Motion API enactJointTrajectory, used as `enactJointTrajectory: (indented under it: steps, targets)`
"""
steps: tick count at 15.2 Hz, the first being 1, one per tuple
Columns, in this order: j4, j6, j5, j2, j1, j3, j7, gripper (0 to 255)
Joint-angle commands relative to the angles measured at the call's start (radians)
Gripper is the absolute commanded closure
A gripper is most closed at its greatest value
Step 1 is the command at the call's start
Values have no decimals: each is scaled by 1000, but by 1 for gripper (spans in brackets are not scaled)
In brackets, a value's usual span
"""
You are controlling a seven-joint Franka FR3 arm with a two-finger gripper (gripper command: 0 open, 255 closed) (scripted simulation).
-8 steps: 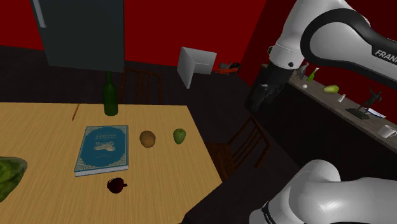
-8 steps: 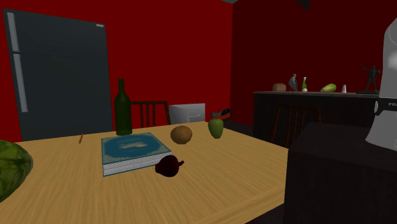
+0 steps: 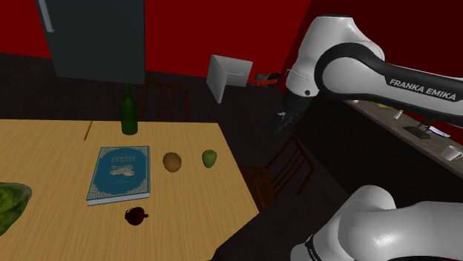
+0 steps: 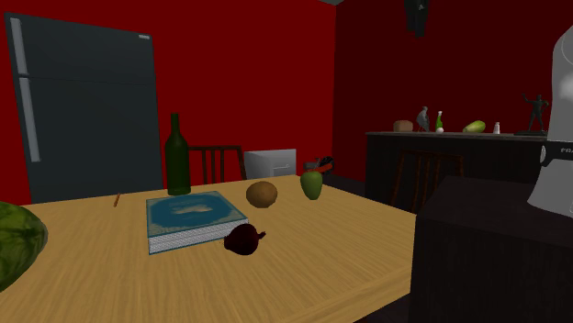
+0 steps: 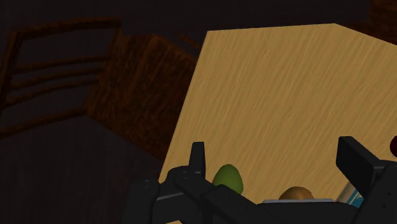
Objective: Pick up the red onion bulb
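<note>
Red onion [image 3: 136, 216] beside book [image 3: 119, 174], perhaps touching it.

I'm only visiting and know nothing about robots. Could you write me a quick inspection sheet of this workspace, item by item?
Surface: wooden table.
Job's things: dark red onion, lying on the table near the book's corner, nothing touching it.
Clutter: blue book, green bottle, brown round fruit, green fruit, watermelon.
Grippers: black gripper, fingers apart and holding nothing, up in the air, well away from the onion.
Cables: nothing seen.
Surroundings: dark fridge, red walls, wooden chair, counter with small items.
</note>
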Motion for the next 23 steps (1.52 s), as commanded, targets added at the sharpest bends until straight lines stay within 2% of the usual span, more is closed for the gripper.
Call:
enactJointTrajectory:
  steps: [1, 8, 14, 23]
  targets:
    - [-20, 63, 11, 39, 11, 13, 4, 0]
    - [-66, 289, 43, 214, 49, 71, 29, 0]
    - [-54, 473, 48, 404, 74, 124, 56, 0]
    - [47, 699, -15, 730, 103, 195, 125, 0]
